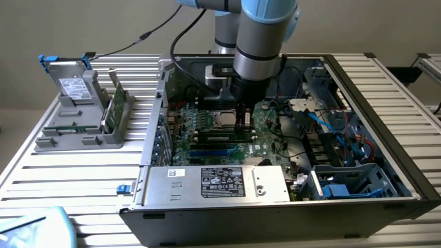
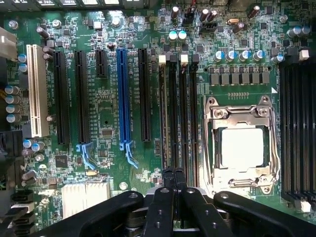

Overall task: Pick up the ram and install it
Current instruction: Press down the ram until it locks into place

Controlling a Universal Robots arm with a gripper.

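Inside the open computer case (image 1: 386, 155):
Arm: reaches straight down into the case, above the motherboard (image 1: 227, 137).
Tool (image 1: 242, 121): fingers clenched together, tips low over the memory slots (image 2: 177, 113) just beside the processor socket (image 2: 242, 145).
Ram (image 2: 164, 113): seen edge-on as a dark strip standing in one of those slots, running from the fingertips (image 2: 173, 180) along the slot; the fingers do not pinch it; whether they press on it, I cannot tell.
Expansion slots: a blue slot (image 2: 123, 94) sits among black ones, a white slot (image 2: 33, 91) beyond.
Bench (image 1: 62, 170): a grey parts holder (image 1: 79, 129) carries a silver drive (image 1: 72, 88) and a green card (image 1: 115, 106), well apart from the tool.
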